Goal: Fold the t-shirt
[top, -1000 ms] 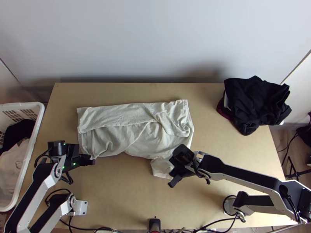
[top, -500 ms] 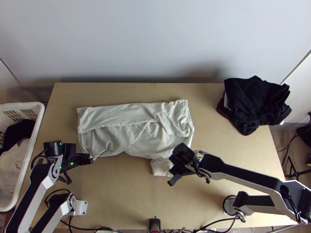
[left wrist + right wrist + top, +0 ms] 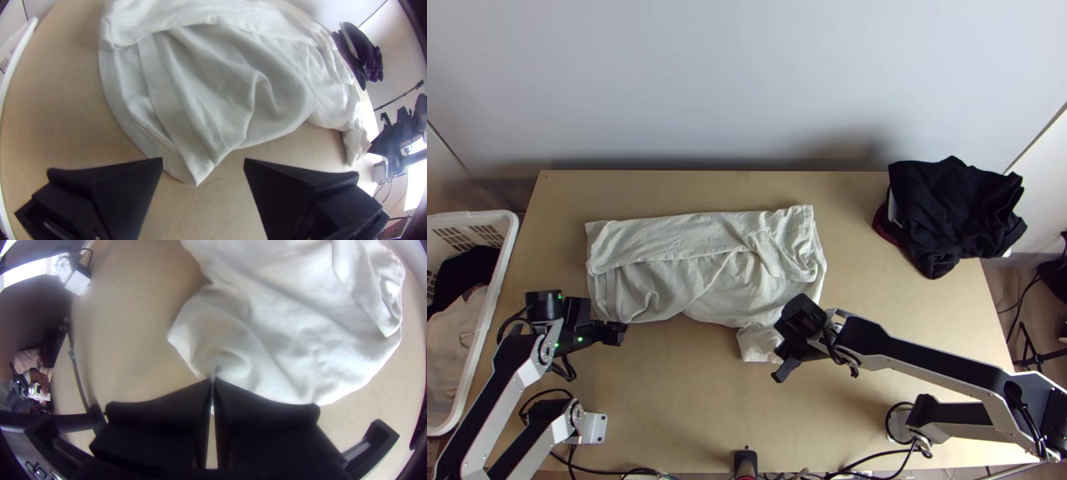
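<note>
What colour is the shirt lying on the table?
The shirt is a plain off-white, a pale cream; it shows best in the top view.

Creased, matt pale cloth [image 3: 703, 272] on smooth, light wood [image 3: 683, 400]; white plastic basket [image 3: 497, 292]; matt black cloth pile [image 3: 955, 212]
</note>
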